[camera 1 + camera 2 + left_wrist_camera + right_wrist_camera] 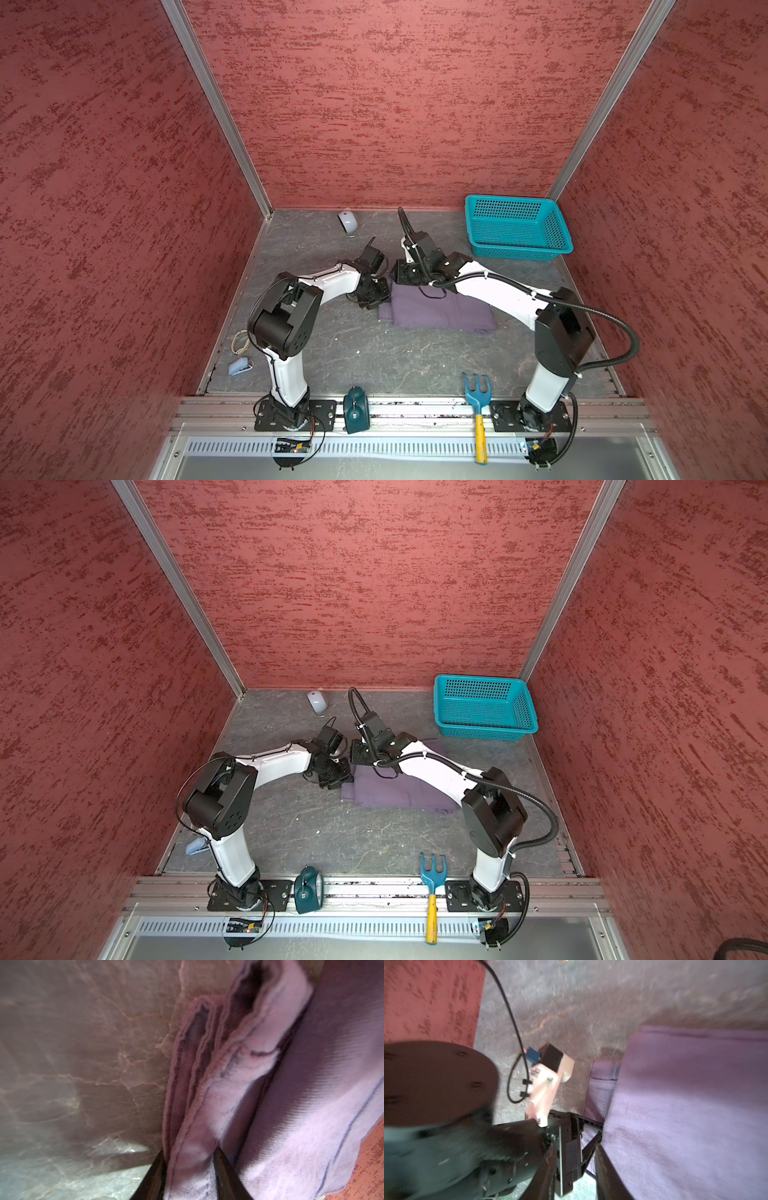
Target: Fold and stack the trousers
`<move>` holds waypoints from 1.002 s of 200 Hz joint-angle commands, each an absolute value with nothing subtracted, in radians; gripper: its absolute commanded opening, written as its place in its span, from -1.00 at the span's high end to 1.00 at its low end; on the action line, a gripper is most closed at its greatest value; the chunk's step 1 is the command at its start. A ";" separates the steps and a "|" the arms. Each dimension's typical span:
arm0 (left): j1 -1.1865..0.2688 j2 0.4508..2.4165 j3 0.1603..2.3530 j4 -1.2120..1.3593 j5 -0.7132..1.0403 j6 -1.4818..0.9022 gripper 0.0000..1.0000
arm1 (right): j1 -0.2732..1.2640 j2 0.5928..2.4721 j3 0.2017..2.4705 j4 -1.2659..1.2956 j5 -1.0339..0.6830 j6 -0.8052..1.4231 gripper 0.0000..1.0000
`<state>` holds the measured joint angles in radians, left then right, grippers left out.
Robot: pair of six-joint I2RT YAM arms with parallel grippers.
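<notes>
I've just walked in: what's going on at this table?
A two-armed robot is handling purple-grey cloth trousers, which lie folded on the grey table. The left gripper has its jaws part open around the cloth's hemmed edge. The right gripper has jaws apart beside the cloth, gripping nothing. The teal mesh basket sits empty.

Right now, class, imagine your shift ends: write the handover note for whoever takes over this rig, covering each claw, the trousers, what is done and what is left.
Left claw: part open around a layered edge of the trousers.
Right claw: open, holding nothing, close to the left one at the same end of the cloth.
Trousers: on the table, apart from the empty teal basket.
Done: folded into a compact bundle.
Left: probably tidy that edge, then stack the bundle.
</notes>
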<state>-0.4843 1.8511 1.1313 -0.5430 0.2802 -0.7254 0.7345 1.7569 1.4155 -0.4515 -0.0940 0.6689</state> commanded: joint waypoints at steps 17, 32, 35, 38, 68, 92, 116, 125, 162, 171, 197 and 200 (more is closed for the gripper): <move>-0.482 1.875 1.086 -0.558 0.249 -0.717 0.39 | 0.727 1.794 1.439 -0.522 -0.052 0.665 0.13; -0.480 1.855 1.083 -0.562 0.248 -0.723 0.45 | 0.732 1.836 1.439 -0.519 -0.075 0.678 0.12; -0.479 1.849 1.080 -0.563 0.248 -0.723 0.45 | 0.732 1.843 1.439 -0.516 -0.080 0.678 0.12; -0.477 1.842 1.079 -0.562 0.249 -0.725 0.45 | 0.733 1.851 1.439 -0.514 -0.084 0.680 0.12; -0.459 1.775 1.078 -0.558 0.304 -0.743 0.31 | 0.741 1.915 1.453 -0.505 -0.112 0.685 0.11; -0.451 1.729 1.075 -0.556 0.331 -0.756 0.25 | 0.744 1.964 1.471 -0.501 -0.122 0.686 0.05; -0.431 1.695 1.048 -0.548 0.338 -0.763 0.23 | 0.744 2.004 1.470 -0.483 -0.141 0.693 0.04; -0.420 1.696 1.037 -0.545 0.344 -0.762 0.23 | 0.744 2.011 1.459 -0.467 -0.148 0.700 0.04; -0.414 1.757 0.994 -0.484 0.370 -0.777 0.27 | 0.746 2.042 1.455 -0.448 -0.153 0.712 0.05; -0.417 1.777 0.989 -0.470 0.379 -0.785 0.30 | 0.745 2.053 1.456 -0.453 -0.144 0.715 0.06; -0.423 1.806 0.978 -0.438 0.388 -0.799 0.35 | 0.746 2.080 1.452 -0.469 -0.137 0.733 0.08; -0.424 1.807 0.979 -0.437 0.389 -0.800 0.35 | 0.746 2.083 1.452 -0.469 -0.140 0.734 0.08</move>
<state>-0.4152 1.7664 0.9985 -0.4789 0.3771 -0.7799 0.7391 2.0415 1.4345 -0.4717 -0.1432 0.7036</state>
